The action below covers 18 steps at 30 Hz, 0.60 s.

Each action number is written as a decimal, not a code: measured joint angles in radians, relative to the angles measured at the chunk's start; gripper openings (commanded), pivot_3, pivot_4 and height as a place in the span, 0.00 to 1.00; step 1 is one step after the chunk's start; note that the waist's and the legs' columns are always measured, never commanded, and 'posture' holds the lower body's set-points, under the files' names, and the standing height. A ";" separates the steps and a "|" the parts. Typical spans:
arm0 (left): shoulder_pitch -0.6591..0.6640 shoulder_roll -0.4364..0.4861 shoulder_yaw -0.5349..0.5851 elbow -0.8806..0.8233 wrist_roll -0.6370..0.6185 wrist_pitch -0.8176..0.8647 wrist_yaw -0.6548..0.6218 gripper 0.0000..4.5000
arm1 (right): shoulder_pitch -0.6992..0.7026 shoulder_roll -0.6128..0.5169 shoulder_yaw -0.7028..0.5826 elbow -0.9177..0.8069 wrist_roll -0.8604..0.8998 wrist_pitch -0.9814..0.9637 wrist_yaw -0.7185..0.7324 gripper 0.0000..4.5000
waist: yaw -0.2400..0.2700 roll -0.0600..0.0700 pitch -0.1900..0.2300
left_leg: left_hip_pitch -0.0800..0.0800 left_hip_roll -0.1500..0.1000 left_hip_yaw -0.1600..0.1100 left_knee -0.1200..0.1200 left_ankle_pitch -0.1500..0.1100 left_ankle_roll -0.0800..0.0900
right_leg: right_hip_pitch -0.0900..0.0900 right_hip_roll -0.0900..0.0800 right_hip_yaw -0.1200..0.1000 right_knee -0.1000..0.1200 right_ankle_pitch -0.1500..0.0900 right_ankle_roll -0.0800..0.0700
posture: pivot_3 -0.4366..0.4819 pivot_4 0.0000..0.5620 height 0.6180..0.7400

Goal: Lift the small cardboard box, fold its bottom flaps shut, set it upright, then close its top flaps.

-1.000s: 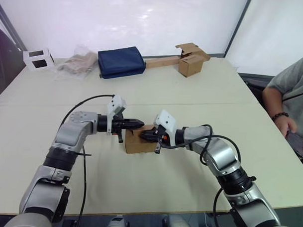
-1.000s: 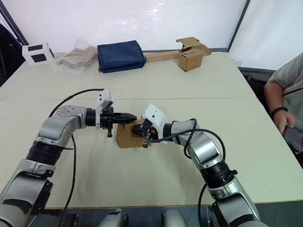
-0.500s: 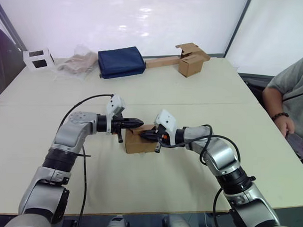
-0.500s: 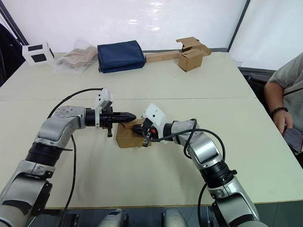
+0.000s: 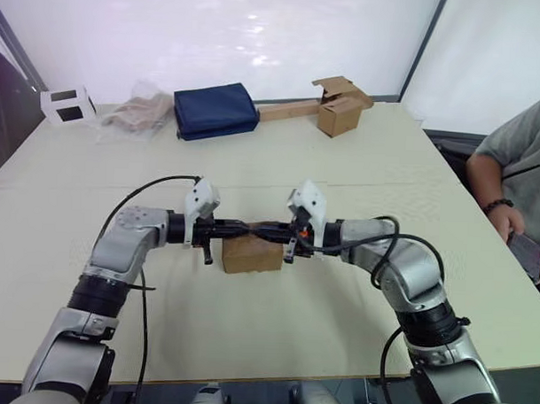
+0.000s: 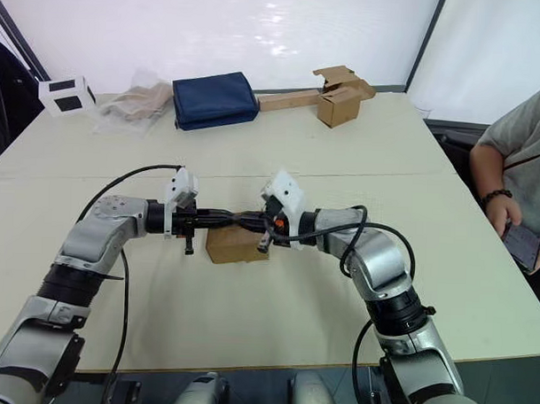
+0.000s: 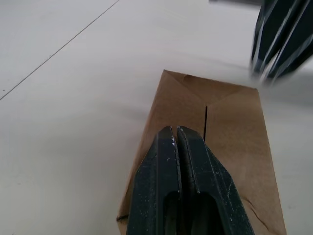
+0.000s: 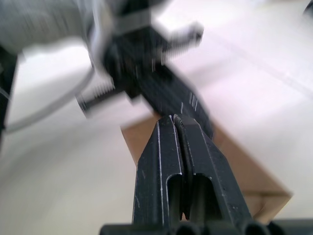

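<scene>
Table: a pale table carries everything; a seam line runs across it beyond the arms.
Small cardboard box: the small cardboard box sits on the table near the middle, between the 2 arms and just under their fingertips. In the left wrist view its upper face shows flaps folded flat and meeting at a short dark slit.
Left gripper: the left gripper reaches in from the robot's left, lying level over the box's top. Its 2 black fingers are pressed together with nothing between them. Whether they touch the cardboard cannot be told.
Right gripper: the right gripper reaches in from the robot's right at a slightly greater height, its tip meeting or nearly meeting the left one above the box. Its 2 fingers are closed against each other and hold nothing.
Person: at the right edge of the table sits a person in a grey top, with a hand near a dark phone.
Blue bag: a folded dark blue bag lies at the far side of the table.
Plastic wrap: a crumpled clear bag with something tan in it lies just left of the blue bag.
White cube: a small white cube with dark openings stands at the far left corner.
Second box: another brown box with open flaps stands at the far right, adjoining a long cardboard strip.
</scene>
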 measured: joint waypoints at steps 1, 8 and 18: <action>0.005 0.000 0.000 -0.008 -0.002 0.005 0.004 0.02 | 0.000 -0.001 -0.006 -0.005 0.007 0.006 -0.007 0.00 | 0.000 0.000 0.000 | 0.000 0.000 0.000 0.000 0.000 0.000 | 0.000 0.000 0.000 0.000 0.000 0.000 | 0.48 0.27 1.00; -0.016 -0.002 0.078 -0.051 -0.090 0.136 0.063 0.02 | 0.002 -0.014 -0.004 -0.010 0.005 0.000 -0.052 0.00 | -0.001 0.000 0.000 | 0.000 0.000 0.000 0.000 0.000 0.000 | 0.000 0.000 0.000 0.000 0.000 0.000 | 0.48 0.27 1.00; 0.070 0.035 0.080 -0.176 -0.131 0.219 0.085 0.02 | 0.037 -0.018 0.105 0.117 -0.096 -0.121 -0.048 0.00 | -0.002 0.000 0.000 | 0.000 0.000 0.000 -0.001 0.000 0.000 | 0.000 0.000 0.000 -0.001 0.000 0.000 | 0.48 0.27 1.00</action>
